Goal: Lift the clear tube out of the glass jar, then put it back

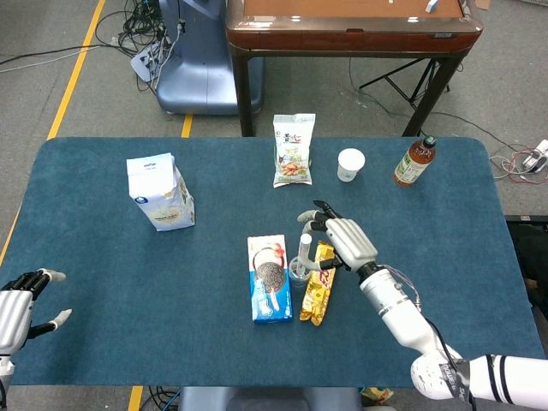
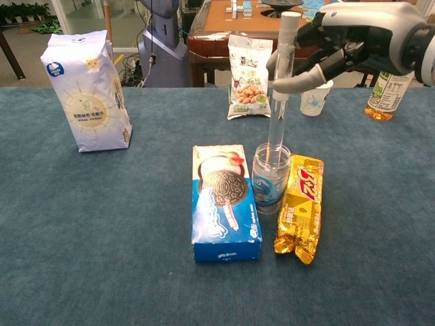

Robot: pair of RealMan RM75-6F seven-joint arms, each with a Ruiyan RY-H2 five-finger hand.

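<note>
1. Closest to the chest camera, low in the frame, lies the blue cookie box (image 2: 224, 202), and just right of it stands the glass jar (image 2: 270, 178), with the yellow snack bar (image 2: 300, 208) right beside the jar on its other side.
2. The clear tube (image 2: 281, 88) stands nearly upright, its lower end at the jar's mouth; I cannot tell whether it is just inside or just above the rim.
3. At the upper right of the chest view, my right robot hand (image 2: 340, 47) has the tube near its top, a finger and thumb closed on it and the rest loosely curled. The hold looks thin.
4. My left robot hand (image 1: 21, 300) sits at the lower left of the head view, fingers spread, holding nothing, well apart from everything.
5. Risk one: I judge the smooth tube could slip or swing in so light a pinch, since I hold it far above its free end.
6. Risk two: if the tube leans as I move it, its lower end may catch the rim and tip the jar onto the box or the bar.
7. Risk three: the jar mouth is narrow, so lowering off-centre could land the tube on the rim or the blue table (image 2: 102, 258).
</note>
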